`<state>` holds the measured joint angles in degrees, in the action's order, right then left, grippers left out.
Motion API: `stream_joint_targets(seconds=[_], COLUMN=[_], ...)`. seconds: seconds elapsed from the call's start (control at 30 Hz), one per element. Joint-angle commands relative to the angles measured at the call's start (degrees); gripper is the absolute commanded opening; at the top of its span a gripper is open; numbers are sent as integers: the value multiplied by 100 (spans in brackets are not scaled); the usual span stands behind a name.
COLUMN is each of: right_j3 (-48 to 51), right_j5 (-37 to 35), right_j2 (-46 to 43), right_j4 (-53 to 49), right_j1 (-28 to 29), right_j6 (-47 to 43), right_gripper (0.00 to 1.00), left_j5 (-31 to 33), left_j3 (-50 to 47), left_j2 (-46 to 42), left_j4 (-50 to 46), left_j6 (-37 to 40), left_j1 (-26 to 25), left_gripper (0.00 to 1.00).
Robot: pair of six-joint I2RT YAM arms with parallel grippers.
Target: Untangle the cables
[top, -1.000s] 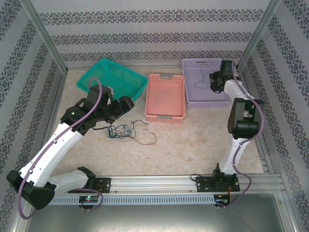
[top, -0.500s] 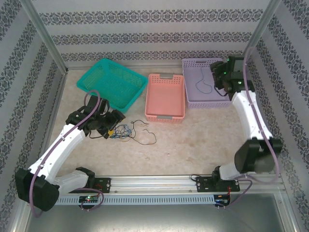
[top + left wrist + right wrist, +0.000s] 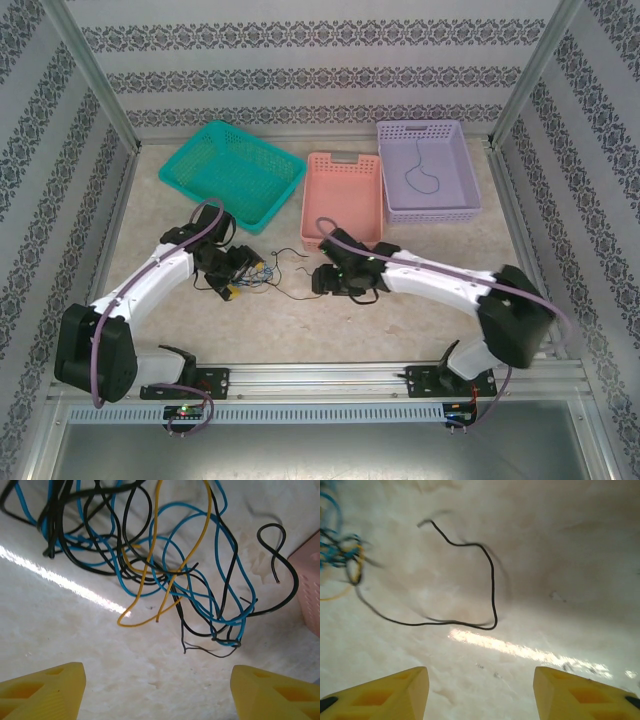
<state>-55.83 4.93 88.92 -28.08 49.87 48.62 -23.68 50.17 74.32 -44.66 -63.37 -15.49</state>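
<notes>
Top external: cables (image 3: 255,272) tangle lies long axis L-R, black tail trailing right; both jaws apart

A loose tangle of thin black, blue and yellow cables (image 3: 165,570) lies flat on the table (image 3: 400,320), left of centre. One black cable (image 3: 493,590) trails right in an open loop. Another thin cable (image 3: 424,172), blue, curls inside the far-right purple basket (image 3: 471,175).
</notes>
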Motion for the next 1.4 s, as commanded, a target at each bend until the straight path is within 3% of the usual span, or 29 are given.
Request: stream_joint_targets(seconds=[0.0, 0.3, 0.43, 0.5, 0.63, 0.73, 0.9, 1.07, 1.17, 1.37], right_j3=[-475, -1075, -1307, -1298, -1278, -1205, -1053, -819, -720, -1032], right_j5=[-321, -1051, -1108, -1131, -1293, -1391, -1776, -2466, -2815, -2997], right_j2=[627, 1571, 1928, 1999, 1974, 1812, 1019, -438, -1442, -3010], right_j4=[-176, -626, -661, -571, -576, -589, -935, -1699, -2169, -2625], right_j1=[98, 331, 356, 374, 418, 434, 469, 390, 69, -1356], right_j6=[-115, 297, 368, 397, 319, 276, 114, -4, -88, -715], right_gripper=[55, 52, 45, 40, 15, 1, 0, 0, 0, 0], left_j5=[220, -109, -228, -247, -283, -221, 391, 988, 1135, 1262], left_j3=[78, -478, -615, -643, -712, -817, -879, -863, -846, -830], left_j2=[-13, -181, -77, 46, 417, 709, 1032, 972, 980, 935], left_j4=[-230, 332, 517, 681, 1094, 1369, 1105, 967, 909, 931], left_j6=[580, 891, 1077, 1143, 1111, 1055, 1029, 1002, 972, 934], left_j1=[133, 678, 933, 977, 995, 995, 988, 994, 997, 991], left_gripper=[76, 72, 72, 72, 71, 63, 30, 3, 0, 0])
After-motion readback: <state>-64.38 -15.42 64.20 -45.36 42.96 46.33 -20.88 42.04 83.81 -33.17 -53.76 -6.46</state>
